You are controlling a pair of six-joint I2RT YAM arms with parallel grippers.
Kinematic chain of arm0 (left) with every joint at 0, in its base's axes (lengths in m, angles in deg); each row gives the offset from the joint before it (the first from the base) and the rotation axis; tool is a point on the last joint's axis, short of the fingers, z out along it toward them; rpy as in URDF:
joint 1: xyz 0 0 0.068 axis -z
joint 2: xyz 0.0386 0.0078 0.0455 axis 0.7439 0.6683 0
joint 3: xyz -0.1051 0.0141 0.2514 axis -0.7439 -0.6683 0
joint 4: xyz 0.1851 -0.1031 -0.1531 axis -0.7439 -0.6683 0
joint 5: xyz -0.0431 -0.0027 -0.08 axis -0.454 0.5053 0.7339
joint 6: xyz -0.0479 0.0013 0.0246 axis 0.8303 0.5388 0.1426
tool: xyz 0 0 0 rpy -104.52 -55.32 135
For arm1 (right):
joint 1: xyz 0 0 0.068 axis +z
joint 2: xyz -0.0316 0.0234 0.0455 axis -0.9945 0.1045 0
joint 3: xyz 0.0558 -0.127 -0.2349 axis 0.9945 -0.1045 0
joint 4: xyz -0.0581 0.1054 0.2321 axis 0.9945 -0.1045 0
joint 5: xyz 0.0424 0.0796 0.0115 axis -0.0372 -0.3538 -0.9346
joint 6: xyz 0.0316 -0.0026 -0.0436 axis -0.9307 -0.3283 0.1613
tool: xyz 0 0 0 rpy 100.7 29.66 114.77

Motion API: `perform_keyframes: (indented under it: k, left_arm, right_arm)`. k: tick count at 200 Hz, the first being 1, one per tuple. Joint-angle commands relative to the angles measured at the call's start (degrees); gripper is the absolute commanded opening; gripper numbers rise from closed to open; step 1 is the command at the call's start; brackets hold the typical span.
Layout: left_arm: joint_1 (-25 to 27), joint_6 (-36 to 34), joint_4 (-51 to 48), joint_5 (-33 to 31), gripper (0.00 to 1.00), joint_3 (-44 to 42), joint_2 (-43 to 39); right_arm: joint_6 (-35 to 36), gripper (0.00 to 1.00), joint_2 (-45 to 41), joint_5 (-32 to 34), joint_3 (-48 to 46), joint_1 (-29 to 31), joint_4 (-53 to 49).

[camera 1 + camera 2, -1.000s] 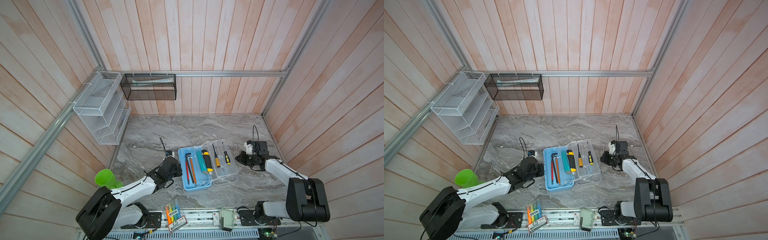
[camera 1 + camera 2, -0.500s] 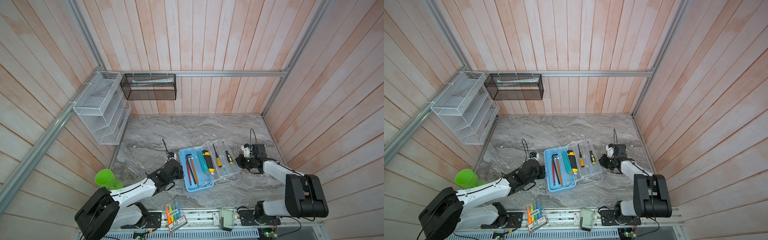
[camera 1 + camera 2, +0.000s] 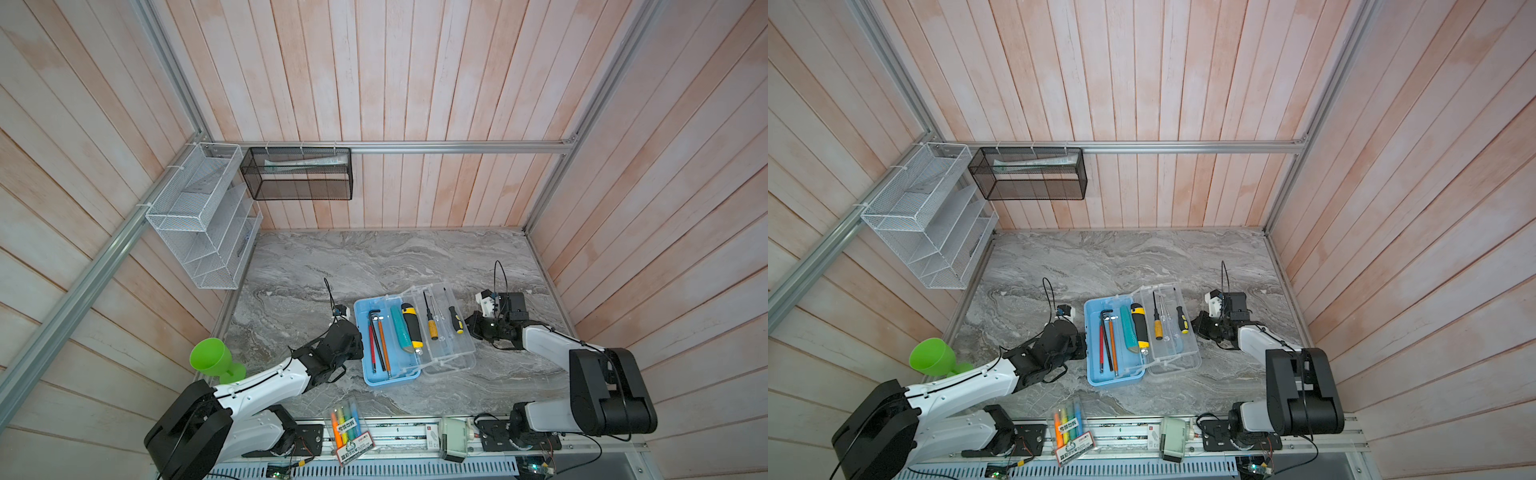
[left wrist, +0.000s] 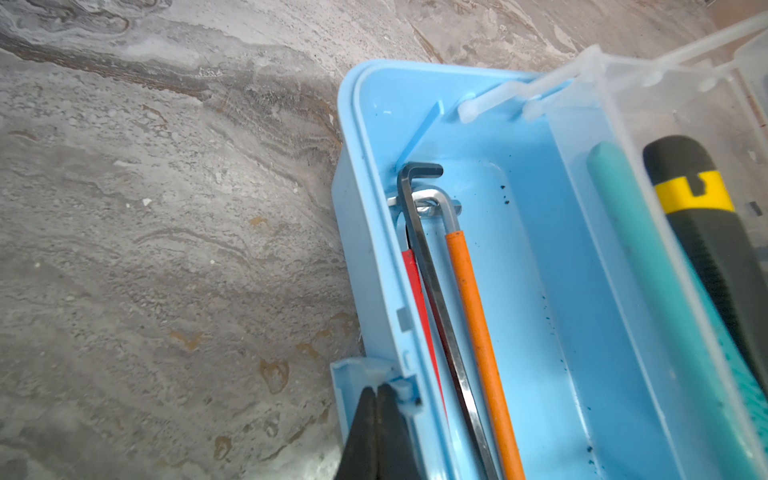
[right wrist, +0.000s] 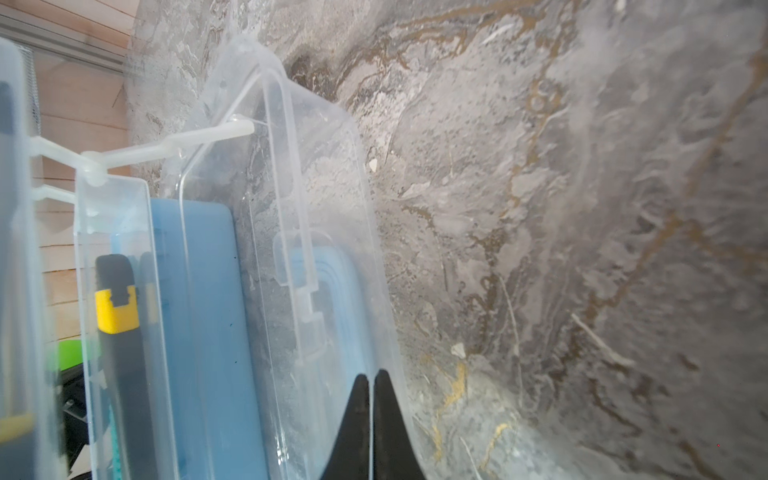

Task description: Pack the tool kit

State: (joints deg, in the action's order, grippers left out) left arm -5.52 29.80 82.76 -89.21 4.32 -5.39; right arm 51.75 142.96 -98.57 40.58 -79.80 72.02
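Both grippers are sitting closer to the open case [image 3: 390, 379] than a second ago.
The left gripper [image 4: 376, 388], fingers pressed together on nothing, is now resting against the latch [image 4: 365, 370] on the case's outer wall. The right gripper [image 5: 370, 376], likewise pinched closed and empty, is now sitting at the rim of the clear lid [image 5: 332, 208] on the case's far side. The case, smooth light-blue plastic with rounded corners, is lying on veined grey marble [image 3: 374, 257]. Inside it, L-shaped hex keys [image 3: 376, 332] with red and orange sleeves are lying beside a teal tool [image 3: 398, 332] and a black-and-yellow handle [image 3: 411, 328]. Its raised clear tray [image 3: 461, 353] is carrying slim screwdrivers [image 3: 431, 326].
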Motion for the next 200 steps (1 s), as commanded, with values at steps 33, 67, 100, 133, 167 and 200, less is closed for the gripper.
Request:
perform_keyframes:
  k: [33,67,100,133,167,200]
  left_arm:
    - [1.0,0.1,9.9,3.8,0.00,-3.3,-1.9]
    - [1.0,-1.2,9.9,2.7,0.00,-3.6,-3.3]
    - [1.0,-0.7,10.4,2.3,0.00,-5.1,-4.4]
    - [1.0,0.0,10.4,1.4,0.00,-6.9,-5.7]
    - [0.8,1.1,10.3,0.3,0.00,-9.3,-6.9]
    - [0.8,1.1,10.9,1.3,0.00,-9.5,-6.6]
  right_arm:
    - [-2.0,0.00,-6.2,-9.5,0.3,1.7,0.2]
    - [-2.3,0.00,-8.9,-10.5,1.5,1.7,-1.2]
    - [-2.8,0.00,-11.9,-9.5,2.9,1.8,-3.0]
    - [-0.4,0.00,-13.4,5.6,5.2,0.7,-11.9]
    - [-2.6,0.00,-15.8,9.6,2.2,-2.5,-9.0]
    - [-2.0,0.00,-11.9,8.0,0.7,-2.7,-6.9]
